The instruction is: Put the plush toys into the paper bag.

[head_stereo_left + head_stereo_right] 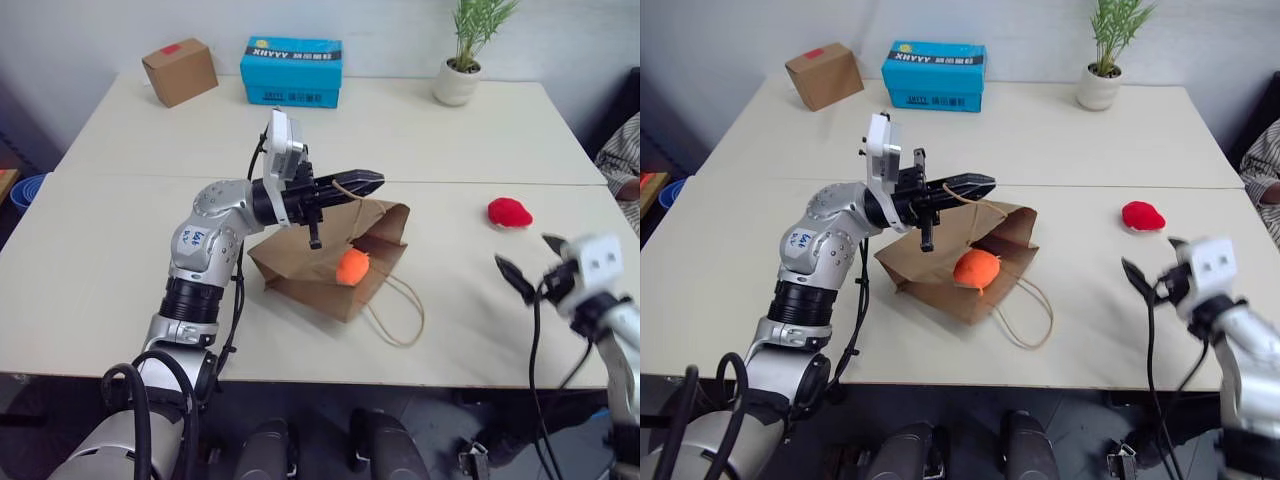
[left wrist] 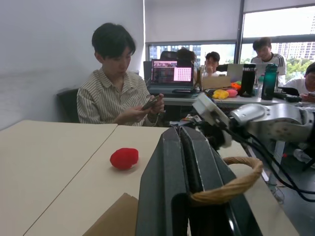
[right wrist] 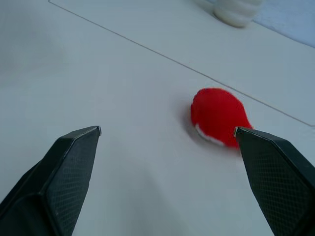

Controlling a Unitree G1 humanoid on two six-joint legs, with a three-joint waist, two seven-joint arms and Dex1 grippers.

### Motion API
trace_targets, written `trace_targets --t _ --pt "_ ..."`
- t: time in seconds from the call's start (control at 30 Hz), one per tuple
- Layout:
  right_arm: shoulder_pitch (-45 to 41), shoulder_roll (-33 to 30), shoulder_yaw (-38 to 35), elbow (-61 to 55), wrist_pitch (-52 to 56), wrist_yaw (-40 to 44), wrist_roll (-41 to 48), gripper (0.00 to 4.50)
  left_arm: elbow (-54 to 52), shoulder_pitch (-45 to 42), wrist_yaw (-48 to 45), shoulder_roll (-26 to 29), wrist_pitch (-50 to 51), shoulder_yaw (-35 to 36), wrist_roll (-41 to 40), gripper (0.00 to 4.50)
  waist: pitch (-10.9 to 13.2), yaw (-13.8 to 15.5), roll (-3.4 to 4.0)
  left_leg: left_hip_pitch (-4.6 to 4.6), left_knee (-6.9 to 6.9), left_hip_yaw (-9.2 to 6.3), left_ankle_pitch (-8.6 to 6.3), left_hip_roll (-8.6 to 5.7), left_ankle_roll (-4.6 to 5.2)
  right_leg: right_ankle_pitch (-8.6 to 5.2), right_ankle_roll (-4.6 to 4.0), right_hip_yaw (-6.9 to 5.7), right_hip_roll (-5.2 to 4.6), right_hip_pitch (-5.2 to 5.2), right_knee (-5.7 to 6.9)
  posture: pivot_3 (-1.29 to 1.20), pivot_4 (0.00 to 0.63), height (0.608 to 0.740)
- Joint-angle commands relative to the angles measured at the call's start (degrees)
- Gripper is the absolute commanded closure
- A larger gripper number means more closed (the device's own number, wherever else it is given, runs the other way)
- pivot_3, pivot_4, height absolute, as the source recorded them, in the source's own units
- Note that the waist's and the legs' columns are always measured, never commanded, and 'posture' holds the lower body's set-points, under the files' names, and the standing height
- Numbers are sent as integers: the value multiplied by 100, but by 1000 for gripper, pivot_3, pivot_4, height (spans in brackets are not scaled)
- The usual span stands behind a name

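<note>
The brown paper bag (image 1: 300,268) lies on its side mid-table, its mouth facing right. My left gripper (image 1: 374,181) is shut on one twine handle (image 2: 231,183) and holds the bag's upper lip raised. An orange plush toy (image 1: 352,267) sits in the bag's mouth. The other handle loop (image 1: 400,318) trails on the table. A red plush toy (image 1: 509,212) rests on the table to the right, apart from the bag. My right gripper (image 3: 167,130) stands open near the front right, pointing at the red toy (image 3: 216,114) from a short way off, with nothing between its fingers.
At the back of the table stand a cardboard box with a red sticker (image 1: 180,71), a blue carton (image 1: 291,71) and a potted plant in a white pot (image 1: 458,72). A person in a striped shirt (image 1: 625,160) sits at the table's right edge.
</note>
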Motion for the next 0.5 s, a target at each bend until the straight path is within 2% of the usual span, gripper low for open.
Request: trace_targets --t 0.03,0.1,0.2,0.23,0.3,0.5 --pt "-1461 -254 599 1812 -458 -173 -682 55 -310 -42 -16 145 -9 63 -25 4500 2 -12 2 0 2 3 0 0 0 0 0 -4 1 0 -1 0 150 740" --pt "-2358 -253 977 2924 -784 -247 -1043 55 -411 26 -13 224 55 68 -38 4500 2 -20 3 -2 1 8 2 -4 4 1 1 -7 0 -6 2 0 150 740" --pt "-3353 -213 1411 4517 -591 -419 -1475 55 -527 98 38 269 115 79 -47 4500 2 -6 3 -9 -2 4 2 0 3 0 1 -7 0 -8 -2 0 150 740" --pt "-3592 -212 1522 4976 -542 -499 -1601 221 -565 112 61 277 130 85 -50 4500 2 1 3 -16 -2 -4 2 -1 3 0 1 -7 -1 -8 -4 0 150 740" --pt "-3929 -185 1453 5616 -518 -696 -1560 633 -616 126 104 287 149 104 -55 4500 2 22 3 -26 1 -10 3 -3 4 0 1 -10 -2 -8 -11 0 150 740" --pt "-4230 -289 1507 6218 -671 -770 -1642 2715 -708 186 182 315 171 135 -72 4500 2 -12 3 -33 3 -17 4 -7 8 1 3 -17 -2 -6 -14 0 150 740"
